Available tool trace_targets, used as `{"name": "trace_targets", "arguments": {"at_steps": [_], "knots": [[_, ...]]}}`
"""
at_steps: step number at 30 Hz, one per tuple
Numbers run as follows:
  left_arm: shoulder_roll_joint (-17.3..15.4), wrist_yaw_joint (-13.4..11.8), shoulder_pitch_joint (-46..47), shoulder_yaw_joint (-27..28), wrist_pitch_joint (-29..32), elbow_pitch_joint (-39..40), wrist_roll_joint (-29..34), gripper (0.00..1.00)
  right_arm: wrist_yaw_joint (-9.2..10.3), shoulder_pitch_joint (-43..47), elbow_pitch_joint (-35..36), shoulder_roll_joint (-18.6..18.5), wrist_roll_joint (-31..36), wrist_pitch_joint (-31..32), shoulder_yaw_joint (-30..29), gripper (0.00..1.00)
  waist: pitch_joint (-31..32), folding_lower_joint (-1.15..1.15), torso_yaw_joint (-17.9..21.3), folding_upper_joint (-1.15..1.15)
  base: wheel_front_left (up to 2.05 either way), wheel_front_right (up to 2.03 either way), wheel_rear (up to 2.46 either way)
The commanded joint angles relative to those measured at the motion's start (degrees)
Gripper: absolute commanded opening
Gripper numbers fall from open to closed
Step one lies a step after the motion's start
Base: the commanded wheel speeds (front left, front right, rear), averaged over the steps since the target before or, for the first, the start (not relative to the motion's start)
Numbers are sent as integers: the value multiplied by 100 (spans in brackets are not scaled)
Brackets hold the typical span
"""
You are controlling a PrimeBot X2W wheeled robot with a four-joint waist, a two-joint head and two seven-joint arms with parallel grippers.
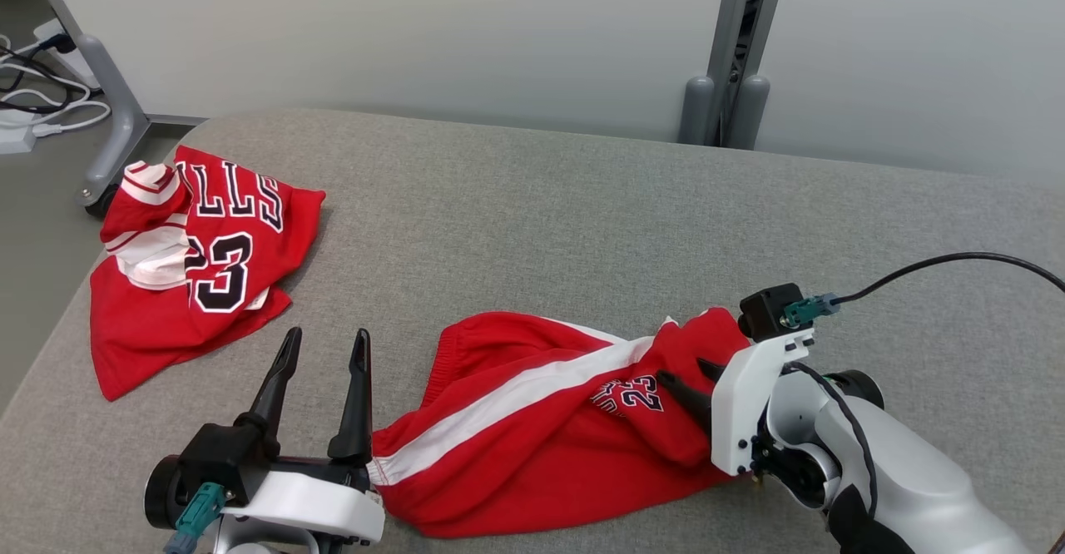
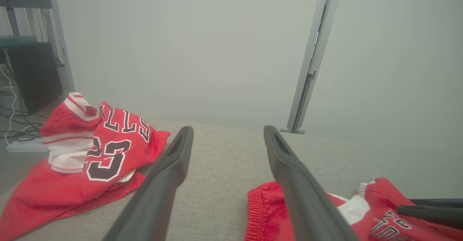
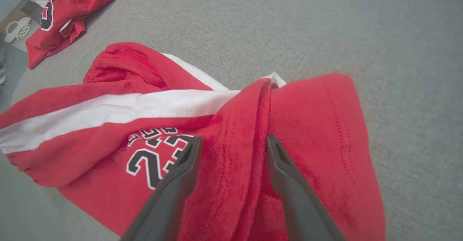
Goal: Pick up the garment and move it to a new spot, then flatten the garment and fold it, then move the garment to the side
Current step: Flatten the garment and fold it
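Space lies open ahead of both grippers: the grey table [image 1: 532, 205] runs bare beyond the shorts to its far edge, where a pale wall and a grey post [image 1: 732, 46] stand. Out to the left of the left gripper [image 1: 327, 333] the table's edge slants away, with floor and cables [image 1: 33, 96] beyond it. A crumpled red jersey [image 1: 208, 271] lies ahead and to the left of that gripper, close to that edge.

The left gripper hovers with its jaws wide apart and nothing between them. The shorts [image 1: 516, 437] lie between the two grippers, one end beside and below the left gripper, the other end under the right gripper [image 1: 681, 369]. They are red with a broad white stripe along the side and a black number 23, and they are bunched into loose folds.

The right wrist view shows the right gripper's jaws spread, straddling a raised ridge of red cloth at the hem without pinching it flat. The head view hides most of that behind the white wrist. The left wrist view shows the elastic waistband just right of its own gripper, and the right gripper's fingers [image 2: 427, 212] lying on the cloth.
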State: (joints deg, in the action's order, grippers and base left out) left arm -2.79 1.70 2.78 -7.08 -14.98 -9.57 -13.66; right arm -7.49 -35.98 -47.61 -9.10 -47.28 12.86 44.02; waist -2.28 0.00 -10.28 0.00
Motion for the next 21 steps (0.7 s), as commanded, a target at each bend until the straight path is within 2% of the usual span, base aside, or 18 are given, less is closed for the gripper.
{"name": "trace_targets", "arguments": {"at_steps": [1,12,15,21], "knots": [[-21,-21,75,2,-16,-5,-33,100,0,-117,18,-52,-39,-136,24,0,-7,0,-38,0,0,0,0],[-20,-14,21,66,-16,-30,11,100,0,-286,134,-272,228,-1554,421,0,57,0,3,0,0,0,0],[-21,17,-13,100,-16,-20,59,100,0,-117,447,-417,54,-1783,605,0,83,0,84,0,0,0,0],[-21,43,-101,167,-16,-34,111,100,0,383,1433,-1035,-485,-2021,855,0,145,0,271,0,0,0,0]]}}
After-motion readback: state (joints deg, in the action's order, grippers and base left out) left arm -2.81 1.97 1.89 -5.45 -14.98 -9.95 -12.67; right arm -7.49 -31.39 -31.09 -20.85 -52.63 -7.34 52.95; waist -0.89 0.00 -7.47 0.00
